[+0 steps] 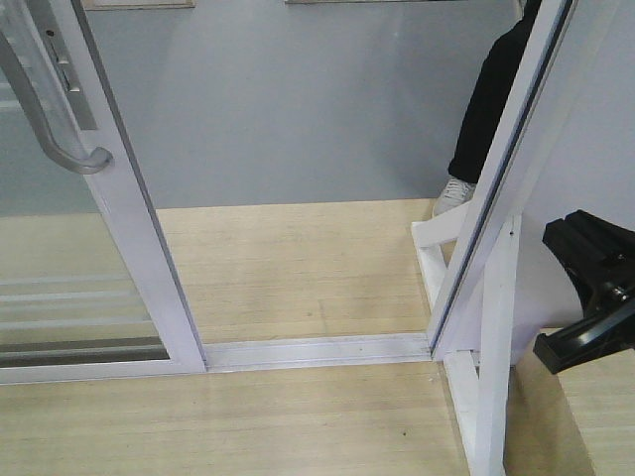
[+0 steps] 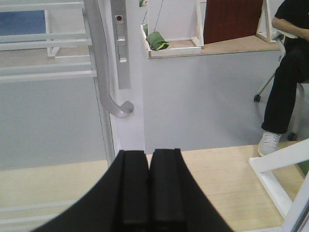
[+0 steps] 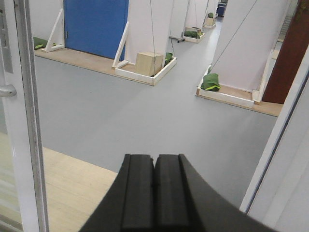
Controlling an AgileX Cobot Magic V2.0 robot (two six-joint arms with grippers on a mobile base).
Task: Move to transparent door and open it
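The transparent door [image 1: 134,228] stands at the left of the front view: clear glass in a white frame, with thin white bars low down. Its curved silver-grey handle [image 1: 55,114] hangs at the top left. A gap lies between the door's edge and the white frame post [image 1: 501,188] on the right. In the left wrist view my left gripper [image 2: 148,157] is shut and empty, below and right of the handle [image 2: 104,72], apart from it. My right gripper [image 3: 154,162] is shut and empty, facing through the gap, with the door's edge [image 3: 24,121] at its left. Its black body [image 1: 595,297] shows at the right.
A white floor track [image 1: 317,349] crosses the wooden floor at the threshold, with grey floor beyond. A slanted white brace [image 1: 491,347] stands by the right post. A seated person in black trousers [image 2: 287,92] is at the far right. White partitions and green bags [image 3: 211,82] stand further off.
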